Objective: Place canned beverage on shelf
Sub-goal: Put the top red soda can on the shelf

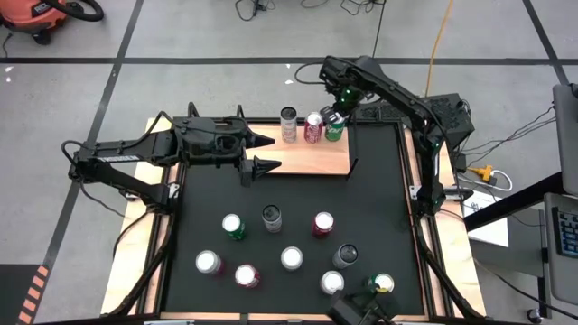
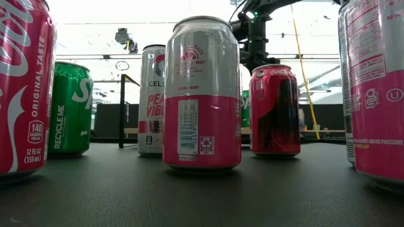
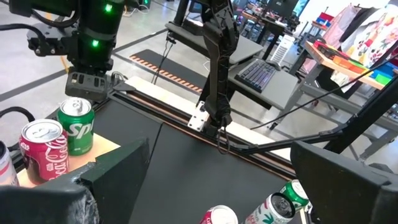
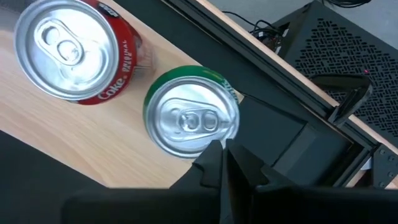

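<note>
Your right gripper [image 1: 340, 101], fingers pressed together, empty, hangs just above green can [image 1: 334, 128] on shelf [image 1: 307, 158]. Green can upright beside red can [image 1: 313, 127]; white can [image 1: 289, 125] next along. Your left gripper [image 1: 263, 152], fingers spread wide, empty, hovers over shelf's near-left edge. Nine more cans stand on mat [image 1: 379, 208].

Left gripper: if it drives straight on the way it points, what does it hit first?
Probably nothing nearby: the open left gripper points across the bare light-brown wooden shelf board, passing the three cans. Height above it is unclear.
</note>
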Motion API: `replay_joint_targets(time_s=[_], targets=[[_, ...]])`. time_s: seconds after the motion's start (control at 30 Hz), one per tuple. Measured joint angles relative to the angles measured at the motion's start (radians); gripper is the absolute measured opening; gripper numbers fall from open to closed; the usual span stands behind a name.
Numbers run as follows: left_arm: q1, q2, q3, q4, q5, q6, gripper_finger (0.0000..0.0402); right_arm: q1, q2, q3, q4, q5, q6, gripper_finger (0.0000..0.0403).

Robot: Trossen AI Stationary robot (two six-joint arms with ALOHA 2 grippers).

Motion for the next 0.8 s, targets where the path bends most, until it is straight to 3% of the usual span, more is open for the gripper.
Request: replay_joint_targets(time_s=[0.8], targets=[[0.000,-0.003,0.000,-0.003,0.015,0.000,0.0389,0.017,0.033,0.001,-0.003,0.003,0.007,0.0000]])
